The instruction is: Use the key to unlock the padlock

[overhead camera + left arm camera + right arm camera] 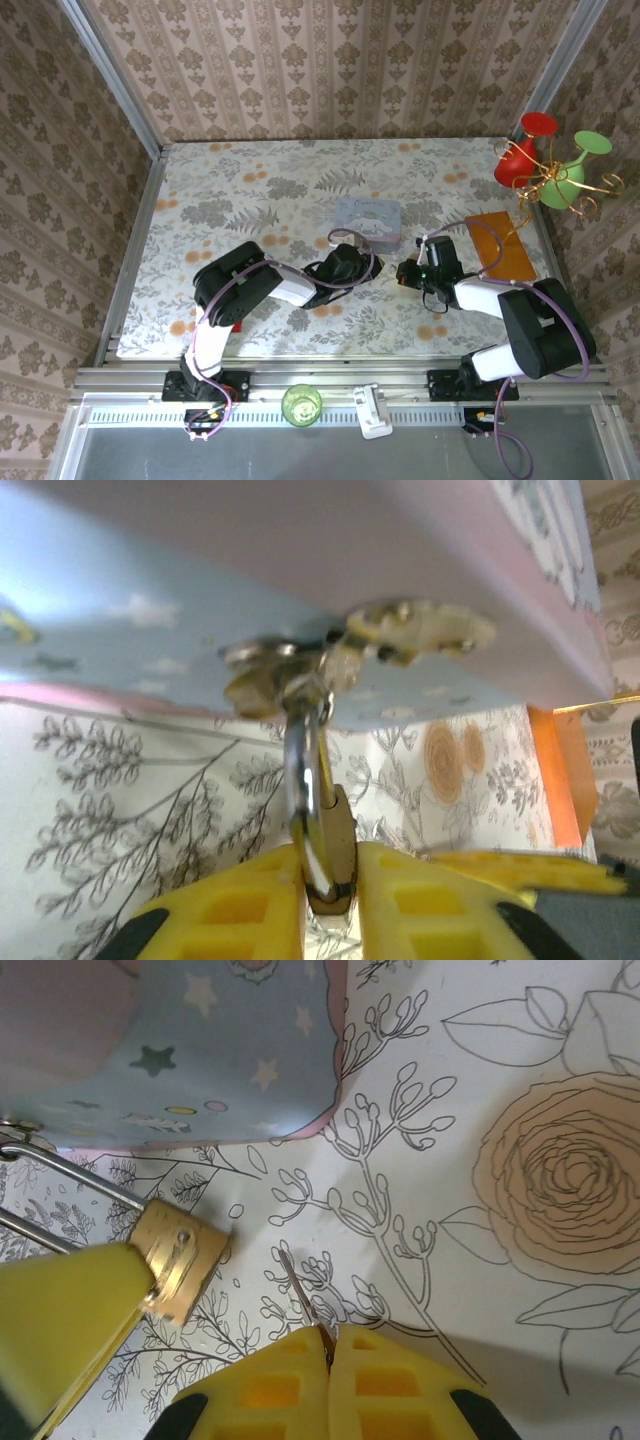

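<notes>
Padlock [342, 842] sat clamped in the left end effector [330, 895], shackle hooked on the tin [120, 620]; the right wrist view showed the right end effector [328, 1350] pinching the key [300, 1295] just beside it.

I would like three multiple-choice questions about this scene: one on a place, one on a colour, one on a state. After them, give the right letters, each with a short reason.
1. Where is the padlock hooked?
A) on the latch of the pale blue tin
B) on an orange packet
C) on a green glass

2. What colour are the fingers?
A) black
B) yellow
C) red

3. What is the state of the right gripper?
A) open
B) shut on the key
C) shut on the padlock

Answers: 1 A, the shackle passes through the latch; 2 B, both wrist views show yellow fingers; 3 B, its fingers pinch the key, apart from the padlock.
</notes>
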Controlling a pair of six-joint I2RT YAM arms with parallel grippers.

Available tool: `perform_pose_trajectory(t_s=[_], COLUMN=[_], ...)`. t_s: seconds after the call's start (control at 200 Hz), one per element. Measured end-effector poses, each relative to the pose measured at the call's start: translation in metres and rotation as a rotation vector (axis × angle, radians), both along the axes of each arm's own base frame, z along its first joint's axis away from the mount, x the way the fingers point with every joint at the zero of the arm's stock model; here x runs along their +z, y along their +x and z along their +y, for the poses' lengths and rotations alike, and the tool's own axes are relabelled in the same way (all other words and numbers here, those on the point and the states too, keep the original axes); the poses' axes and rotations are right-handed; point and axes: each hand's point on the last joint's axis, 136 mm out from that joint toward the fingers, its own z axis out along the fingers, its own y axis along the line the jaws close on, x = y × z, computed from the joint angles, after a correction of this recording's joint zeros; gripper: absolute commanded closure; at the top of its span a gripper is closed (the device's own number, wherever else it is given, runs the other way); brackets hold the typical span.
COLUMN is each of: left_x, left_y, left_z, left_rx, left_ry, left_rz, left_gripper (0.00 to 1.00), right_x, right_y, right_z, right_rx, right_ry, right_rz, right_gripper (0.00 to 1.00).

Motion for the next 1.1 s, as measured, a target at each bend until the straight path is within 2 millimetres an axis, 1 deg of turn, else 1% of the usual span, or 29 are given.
perform_pose_trajectory(t_s=[0.06,0.165,0.3,0.38,0.505,0.56,0.635,0.725,0.795,0.875,0.975,1.1], left_x=[0.002,0.005,0.002,0.002,0.002,0.001,0.002,0.002,0.002,0.002,0.002,0.001], left_y=[-0.002,-0.002,-0.002,-0.002,-0.001,-0.001,0.0,0.0,0.0,0.0,0.0,0.001], left_z=[-0.001,-0.005,-0.007,-0.006,-0.004,-0.004,-0.005,-0.004,-0.004,-0.004,-0.004,-0.004], left_rx=[-0.007,-0.01,0.006,0.021,0.045,0.051,0.059,0.061,0.063,0.063,0.063,0.063], left_ry=[0.006,0.026,0.079,0.082,0.064,0.06,0.056,0.056,0.057,0.057,0.057,0.057], left_rz=[0.008,0.022,0.036,0.039,0.045,0.046,0.046,0.044,0.043,0.043,0.043,0.043], left_gripper=[0.64,0.62,0.62,0.62,0.62,0.63,0.63,0.63,0.63,0.64,0.64,0.64], right_x=[0.0,0.005,0.029,0.046,0.088,0.105,0.126,0.137,0.136,0.122,0.097,0.068], right_y=[0.0,0.001,0.009,0.022,0.055,0.073,0.108,0.149,0.176,0.199,0.217,0.228], right_z=[0.0,-0.001,-0.012,-0.019,-0.029,-0.029,-0.026,-0.02,-0.015,-0.011,-0.008,-0.006], right_rx=[-0.001,-0.003,-0.042,-0.062,-0.092,-0.09,-0.081,-0.062,-0.047,-0.029,-0.005,0.021], right_ry=[0.003,0.004,-0.018,-0.063,-0.111,-0.124,-0.148,-0.175,-0.194,-0.214,-0.24,-0.257], right_rz=[0.0,-0.014,-0.079,-0.106,-0.207,-0.237,-0.285,-0.304,-0.306,-0.276,-0.215,-0.138], right_gripper=[1.0,1.0,1.0,1.0,1.0,1.0,1.0,1.0,1.0,1.0,1.0,1.0])
